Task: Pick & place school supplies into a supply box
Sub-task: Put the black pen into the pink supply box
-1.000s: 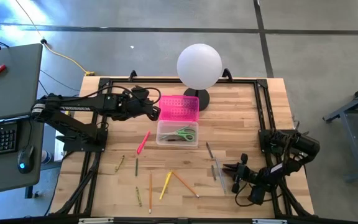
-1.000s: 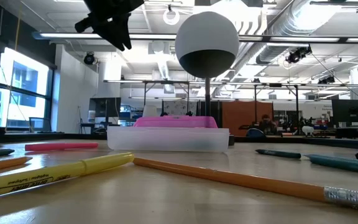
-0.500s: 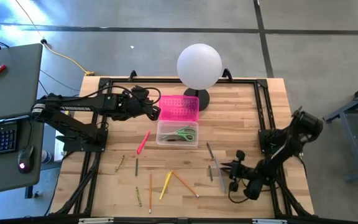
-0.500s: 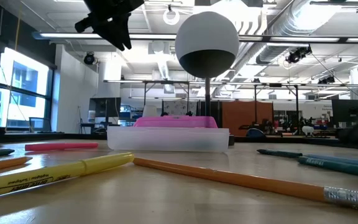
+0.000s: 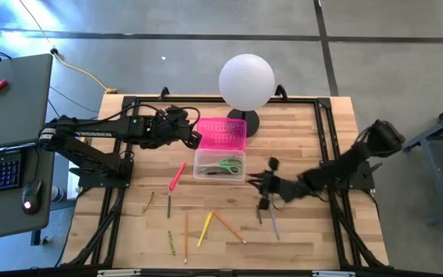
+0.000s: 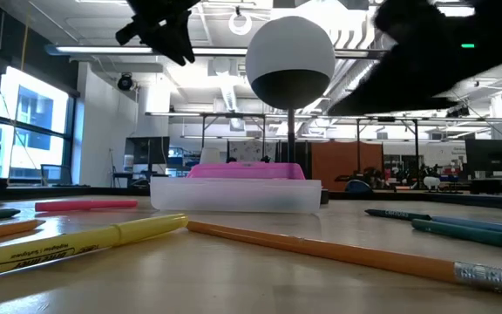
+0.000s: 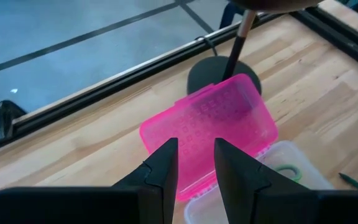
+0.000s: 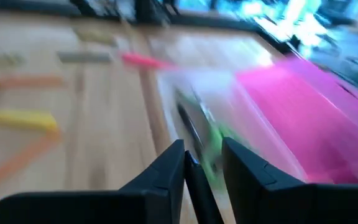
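The right end effector [image 5: 263, 183], fingers narrowed on a thin dark pen [image 8: 199, 184], hovers centre-frame beside the supply box [image 5: 220, 166]. Bare counter [image 5: 298, 138] lies above. The left end effector [image 5: 194, 137], narrowly parted, hangs by the pink lid [image 5: 222, 134]. No writing is readable.

We look level across the wooden table [image 6: 260, 283]. Nearest us, an orange pencil [image 6: 321, 249] lies at a slant, its metal ferrule and pink eraser at the right edge. Beside it on the left lies a yellow marker [image 6: 77, 242]. Farther back on the left we see a pink marker [image 6: 85, 205]; on the right, two teal-grey pens [image 6: 460, 228]. In the middle stands the supply box [image 6: 235, 194], clear base in front, pink lid behind. Behind it rises the white globe lamp [image 6: 290, 61] on a dark stem. A dark gripper [image 6: 159, 26] hangs at upper left; a blurred dark arm [image 6: 434, 52] fills the upper right.
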`<control>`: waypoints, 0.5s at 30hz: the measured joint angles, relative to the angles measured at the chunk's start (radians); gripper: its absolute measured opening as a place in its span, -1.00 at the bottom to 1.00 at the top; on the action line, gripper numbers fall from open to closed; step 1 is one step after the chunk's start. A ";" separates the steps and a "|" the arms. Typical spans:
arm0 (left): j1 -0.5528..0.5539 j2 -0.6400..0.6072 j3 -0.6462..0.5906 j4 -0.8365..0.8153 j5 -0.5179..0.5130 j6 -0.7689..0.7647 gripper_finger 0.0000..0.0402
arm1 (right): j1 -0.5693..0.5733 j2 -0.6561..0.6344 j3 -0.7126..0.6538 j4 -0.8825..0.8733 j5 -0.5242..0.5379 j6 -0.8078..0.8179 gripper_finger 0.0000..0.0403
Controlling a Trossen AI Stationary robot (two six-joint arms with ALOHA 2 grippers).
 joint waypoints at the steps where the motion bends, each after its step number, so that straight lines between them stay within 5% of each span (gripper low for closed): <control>1: 0.000 0.000 0.000 0.003 0.000 0.004 -0.33 | -0.041 0.023 0.004 0.075 -0.055 -0.048 -0.60; 9: 0.000 0.000 0.000 -0.009 0.030 0.051 -0.33 | -0.295 0.290 0.232 0.157 -0.321 -0.257 -0.60; 15: 0.000 0.000 0.000 -0.022 0.033 0.053 -0.33 | -0.411 0.501 0.463 0.089 -0.450 -0.242 -0.60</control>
